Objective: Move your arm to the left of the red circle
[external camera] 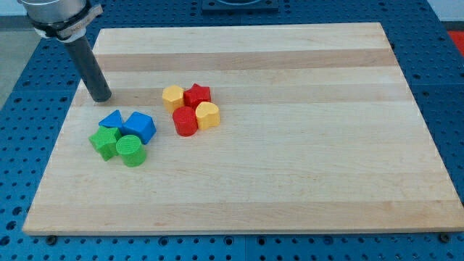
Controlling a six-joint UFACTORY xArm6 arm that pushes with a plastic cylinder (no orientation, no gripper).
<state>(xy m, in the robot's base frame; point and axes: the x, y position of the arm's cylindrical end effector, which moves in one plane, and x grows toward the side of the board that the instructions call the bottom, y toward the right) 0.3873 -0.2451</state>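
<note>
1. Worktop (pixel 290 188): pale wooden board lying on a blue perforated base (pixel 22 145); board fills most of the view.
2. Rod (pixel 90 69): dark, straight, comes down from the grey arm mount (pixel 58 14) at the view's top-left corner.
3. My tip (pixel 100 98) sits on the worktop near its 10 o'clock corner, touching no block.
4. Claw: none on this arm, only the rod, so nothing opens or closes and nothing is held.
5. Red circle (pixel 184 121): the task's block, a short red cylinder standing upright, left of board centre, roughly 4 o'clock from my tip and well apart from it.
6. Warm cluster, four blocks packed tight: yellow hexagon-like block (pixel 172 96) at 11 o'clock of the red circle, red star (pixel 197 94) at 1 o'clock, yellow rounded block (pixel 207 115) at 3 o'clock, pressed against the circle.
7. Cool cluster at 8 o'clock from the red circle, near but apart from it: blue triangle-like block (pixel 111 119), blue block (pixel 140 126) with a sloped top and exact shape unclear, green star-like block (pixel 106 142), green circle (pixel 131 150).
8. My tip is at 12 o'clock of the cool cluster, just beyond the blue triangle-like block with a gap between.
9. Right half of the worktop carries only wood grain bands.
</note>
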